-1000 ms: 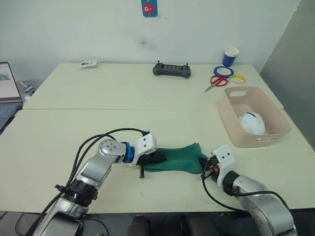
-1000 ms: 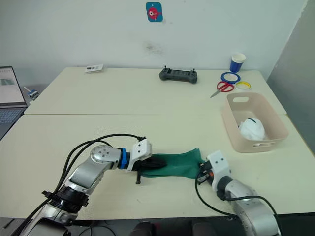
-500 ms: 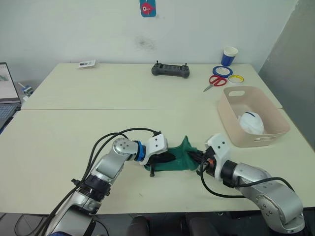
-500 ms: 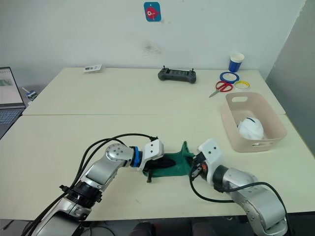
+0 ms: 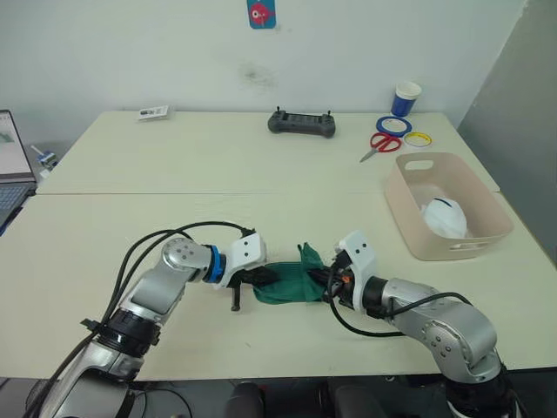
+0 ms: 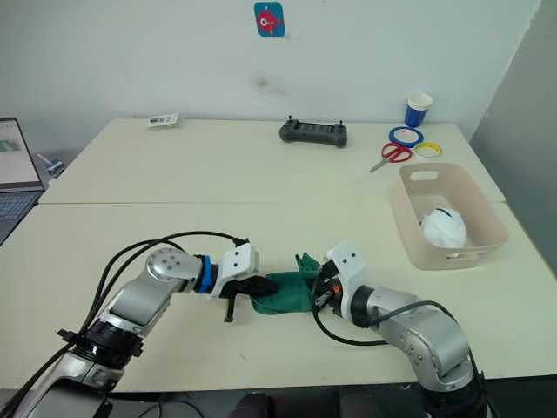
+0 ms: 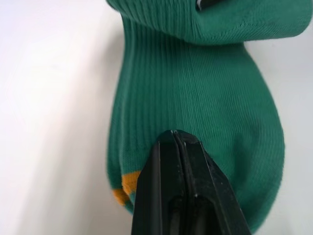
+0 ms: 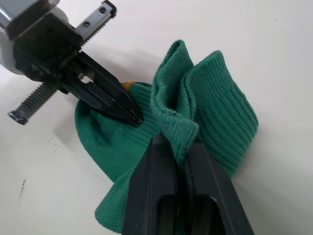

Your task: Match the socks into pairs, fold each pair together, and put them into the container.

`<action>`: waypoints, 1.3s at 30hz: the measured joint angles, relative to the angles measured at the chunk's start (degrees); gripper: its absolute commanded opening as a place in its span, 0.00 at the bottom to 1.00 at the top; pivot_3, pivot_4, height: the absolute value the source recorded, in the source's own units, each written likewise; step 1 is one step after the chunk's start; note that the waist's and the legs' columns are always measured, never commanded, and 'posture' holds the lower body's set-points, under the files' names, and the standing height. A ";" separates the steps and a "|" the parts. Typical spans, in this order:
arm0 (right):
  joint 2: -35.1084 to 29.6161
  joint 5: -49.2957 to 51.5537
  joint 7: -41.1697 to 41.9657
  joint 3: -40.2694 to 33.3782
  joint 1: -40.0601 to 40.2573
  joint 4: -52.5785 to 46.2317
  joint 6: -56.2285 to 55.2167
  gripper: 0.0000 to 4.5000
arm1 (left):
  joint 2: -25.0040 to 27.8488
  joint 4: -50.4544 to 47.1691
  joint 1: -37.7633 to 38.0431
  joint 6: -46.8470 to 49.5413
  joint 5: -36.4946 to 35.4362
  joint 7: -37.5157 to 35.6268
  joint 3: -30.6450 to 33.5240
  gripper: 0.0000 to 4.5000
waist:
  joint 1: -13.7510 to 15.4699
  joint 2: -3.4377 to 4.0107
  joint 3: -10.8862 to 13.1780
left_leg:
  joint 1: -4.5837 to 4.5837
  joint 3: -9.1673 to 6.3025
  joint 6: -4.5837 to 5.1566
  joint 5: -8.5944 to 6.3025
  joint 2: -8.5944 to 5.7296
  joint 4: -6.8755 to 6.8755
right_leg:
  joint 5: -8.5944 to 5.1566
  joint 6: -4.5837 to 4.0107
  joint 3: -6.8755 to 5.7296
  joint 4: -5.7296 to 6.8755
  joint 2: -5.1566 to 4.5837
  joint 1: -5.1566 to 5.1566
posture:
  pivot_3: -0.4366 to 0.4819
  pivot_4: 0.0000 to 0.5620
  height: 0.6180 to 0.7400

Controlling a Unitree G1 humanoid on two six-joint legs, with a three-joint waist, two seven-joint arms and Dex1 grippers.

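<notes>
Lying near the front edge of the table, the dark green socks form a bunched strip between your two grippers; only the right gripper holds this cloth, the left one presses on it. Your left gripper sits at the 9 o'clock end of the strip; in the left wrist view its black fingers are pressed fully together with the tips on the toe end, beside the small yellow mark. Your right gripper sits at the 3 o'clock end; in the right wrist view its fingers are closed tight on the ribbed cuff, which stands up in a fold above the flat part of the sock; the left gripper's tips rest on the cloth just beside that fold. The two grippers are near each other, not touching. The pale pink tub stands at 2 o'clock from the socks, well apart from them; a folded white sock pair lies inside it. At 12 o'clock, toward the far edge, lie a black controller, red scissors, tape rings and a blue-and-white paper cup.
</notes>
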 measured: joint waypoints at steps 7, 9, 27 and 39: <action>1.66 0.63 0.34 2.70 -2.46 2.95 1.03 0.00 | -0.15 0.16 0.15 -1.44 0.70 0.01 0.00 0.00 | 0.00 0.00 0.00 | 0.02 0.00 0.00 0.00 0.00 0.00 | 0.00 0.00 0.00 0.02 0.00 0.00 | 0.48 0.27 1.00; 1.71 0.63 0.52 2.99 -3.88 4.50 1.06 0.00 | -0.15 0.34 0.14 -2.05 0.88 0.01 -0.03 0.00 | -0.01 0.00 0.00 | 0.02 0.01 0.00 0.00 0.00 0.00 | 0.00 0.00 0.01 0.02 0.00 0.00 | 0.48 0.27 1.00; 3.53 3.00 2.00 2.44 -8.17 7.84 1.64 0.64 | 2.01 -0.63 1.88 1.79 -1.47 1.11 3.22 0.00 | -0.91 0.03 0.03 | 0.01 -0.02 0.01 0.00 0.02 -0.01 | 0.00 0.00 -0.01 0.04 0.01 -0.03 | 0.48 0.27 1.00; -7.05 2.71 1.55 -1.58 -8.82 -0.14 0.46 0.90 | 6.17 4.24 -5.45 6.46 -5.35 0.40 11.47 0.00 | -0.41 0.01 0.09 | -0.07 -0.02 0.01 0.00 0.02 -0.03 | 0.00 0.01 -0.05 -0.08 0.02 -0.04 | 0.48 0.27 1.00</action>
